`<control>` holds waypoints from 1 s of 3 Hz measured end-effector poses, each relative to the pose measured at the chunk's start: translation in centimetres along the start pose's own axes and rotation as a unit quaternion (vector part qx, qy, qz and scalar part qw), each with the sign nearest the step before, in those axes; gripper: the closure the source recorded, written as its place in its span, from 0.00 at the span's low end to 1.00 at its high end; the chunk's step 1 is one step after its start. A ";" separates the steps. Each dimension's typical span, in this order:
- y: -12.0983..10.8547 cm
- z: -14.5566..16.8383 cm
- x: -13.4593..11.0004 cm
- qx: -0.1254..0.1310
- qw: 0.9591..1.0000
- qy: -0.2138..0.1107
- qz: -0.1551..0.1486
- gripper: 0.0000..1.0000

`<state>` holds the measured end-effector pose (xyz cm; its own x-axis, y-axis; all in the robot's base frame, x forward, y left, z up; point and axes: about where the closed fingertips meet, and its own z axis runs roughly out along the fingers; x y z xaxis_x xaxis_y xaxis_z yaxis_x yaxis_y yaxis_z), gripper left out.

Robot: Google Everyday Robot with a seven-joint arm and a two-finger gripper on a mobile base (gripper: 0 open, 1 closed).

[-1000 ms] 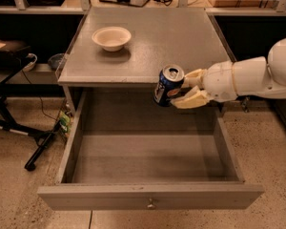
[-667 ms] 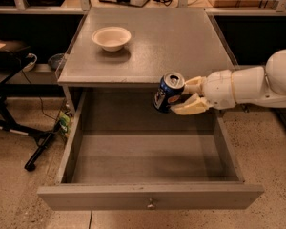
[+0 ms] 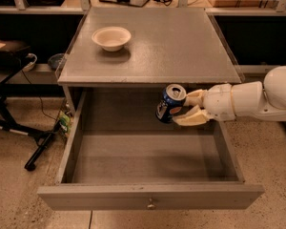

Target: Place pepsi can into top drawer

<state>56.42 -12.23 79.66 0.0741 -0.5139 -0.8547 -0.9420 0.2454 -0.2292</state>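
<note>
The claw [image 3: 182, 109] reaches in from the right on its white arm [image 3: 257, 99] and is closed around the pepsi can [image 3: 170, 105], one cream finger above the can's side and one below. The can sits at the claw's leftward tip, away from the wrist. Its long axis is close to upright but tipped, with the silver top leaning up and slightly right and the logo facing the camera.

The relation that matters is vertical. The can hangs over the open top drawer [image 3: 148, 194], toward its rear right part, just in front of and below the front edge of the bench [image 3: 181, 51]. It looks to be above the drawer floor and not resting on it, apart from the right wall and well back from the front panel with its knob [image 3: 150, 204]. So the coming move is likely a short descent and a release, ideally with the can righted first so that it stands. A cream bowl [image 3: 111, 37] sits on the bench top, well apart from all this.
</note>
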 end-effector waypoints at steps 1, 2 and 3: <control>0.7 0.6 1.9 -0.001 1.000 0.019 0.012 1.00; 1.3 1.1 3.4 -0.005 0.999 0.037 0.023 1.00; 2.1 1.7 4.7 -0.009 0.998 0.055 0.031 1.00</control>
<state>55.40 -12.69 74.39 -0.0193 -0.5855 -0.8105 -0.9493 0.2652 -0.1690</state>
